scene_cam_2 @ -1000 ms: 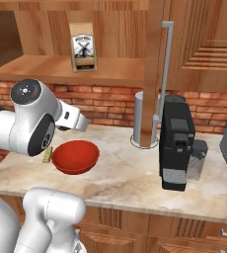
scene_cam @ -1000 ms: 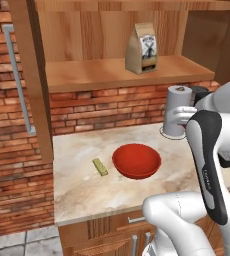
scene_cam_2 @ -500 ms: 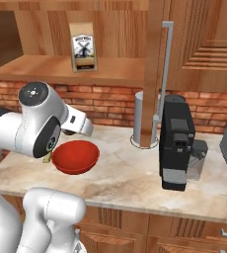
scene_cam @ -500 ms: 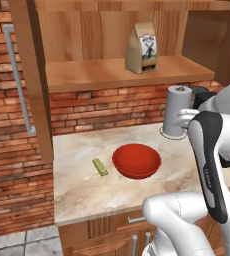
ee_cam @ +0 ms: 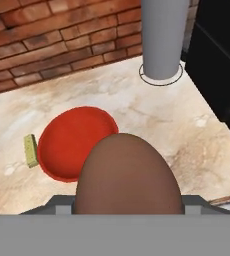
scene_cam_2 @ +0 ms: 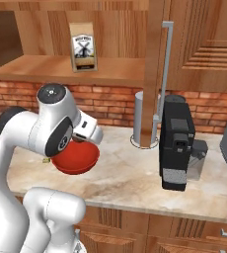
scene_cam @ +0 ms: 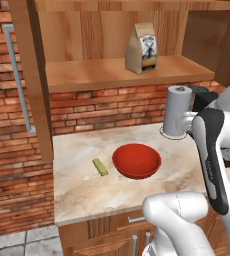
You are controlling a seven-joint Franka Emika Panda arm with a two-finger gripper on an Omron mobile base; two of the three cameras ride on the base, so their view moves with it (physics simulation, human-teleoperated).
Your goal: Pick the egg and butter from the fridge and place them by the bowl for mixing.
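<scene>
- Claw (ee_cam: 127, 212) is seen clamped on the egg (ee_cam: 128, 175), which is held above the counter (ee_cam: 152, 125) on the near side of the bowl (ee_cam: 69, 140) (fingertips are hidden behind the egg).
- Butter (scene_cam: 100, 167) is found lying flat on the counter just beside the bowl, on its far side from the claw.
- Paper towel roll (ee_cam: 162, 37) and coffee machine (scene_cam_2: 177, 148) are noted farther back.
- Risk judged: a release from this height could let the egg roll off the counter edge or into the bowl.
</scene>
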